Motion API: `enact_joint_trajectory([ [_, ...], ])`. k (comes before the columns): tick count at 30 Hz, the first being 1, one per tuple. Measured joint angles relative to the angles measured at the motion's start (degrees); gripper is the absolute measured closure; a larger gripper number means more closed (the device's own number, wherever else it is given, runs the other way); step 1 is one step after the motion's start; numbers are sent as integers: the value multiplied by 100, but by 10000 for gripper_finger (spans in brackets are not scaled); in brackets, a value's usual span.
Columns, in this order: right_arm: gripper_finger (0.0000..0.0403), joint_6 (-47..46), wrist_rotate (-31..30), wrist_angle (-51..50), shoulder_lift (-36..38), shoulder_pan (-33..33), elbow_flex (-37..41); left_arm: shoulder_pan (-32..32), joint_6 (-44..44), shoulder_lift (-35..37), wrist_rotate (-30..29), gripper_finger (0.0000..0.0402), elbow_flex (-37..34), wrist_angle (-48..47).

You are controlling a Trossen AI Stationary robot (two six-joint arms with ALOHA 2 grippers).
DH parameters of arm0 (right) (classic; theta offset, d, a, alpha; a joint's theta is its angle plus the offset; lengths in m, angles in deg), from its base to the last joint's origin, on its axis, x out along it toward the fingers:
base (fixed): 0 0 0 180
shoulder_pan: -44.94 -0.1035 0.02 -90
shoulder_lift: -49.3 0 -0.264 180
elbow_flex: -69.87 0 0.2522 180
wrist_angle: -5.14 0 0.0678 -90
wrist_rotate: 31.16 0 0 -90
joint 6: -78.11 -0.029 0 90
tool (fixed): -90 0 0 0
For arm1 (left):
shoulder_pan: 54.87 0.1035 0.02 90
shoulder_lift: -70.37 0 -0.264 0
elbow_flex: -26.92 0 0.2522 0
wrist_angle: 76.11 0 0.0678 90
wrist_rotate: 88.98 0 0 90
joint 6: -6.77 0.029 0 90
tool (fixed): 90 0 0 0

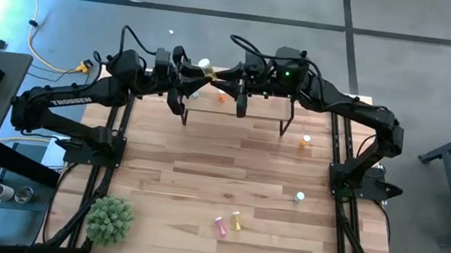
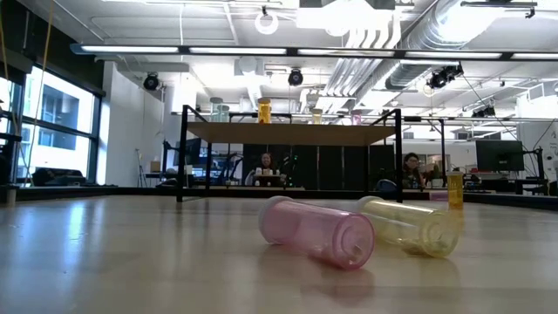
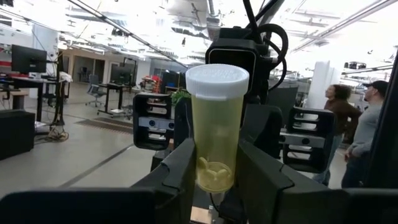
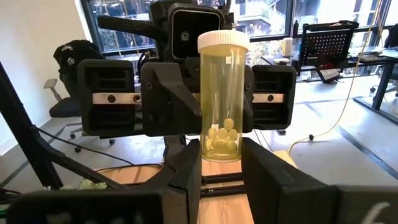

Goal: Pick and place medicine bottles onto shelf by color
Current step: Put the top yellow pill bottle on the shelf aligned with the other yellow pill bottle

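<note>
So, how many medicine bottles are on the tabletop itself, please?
5: pink bottle and yellow bottle lying side by side, green bottle at right, orange bottle beside the shelf, another pink bottle lying behind it; others may be hidden.

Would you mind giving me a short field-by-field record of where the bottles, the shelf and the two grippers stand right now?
handover: a yellow bottle is held upright between both grippers above the shelf
left gripper: shut on the yellow bottle
right gripper: shut on the same bottle
on shelf: several bottles standing
lying on table: pink bottle and a yellow one, side by side; another pink bottle behind the orange one
upright on table: an orange bottle, a green bottle
</note>
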Motion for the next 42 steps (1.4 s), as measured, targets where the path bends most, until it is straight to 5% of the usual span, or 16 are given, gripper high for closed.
enact_joint_trajectory([
  [17,218,-105,-356,-1570,6,217,0,1,354,2,-39,311,4,-994],
  [35,212,460,-538,-2541,154,1322,-16,2,1167,2,-1229,312,4,-2666],
  [42,213,646,-984,-2553,252,1516,-772,2,1351,-305,-1324,312,4,-2710],
])
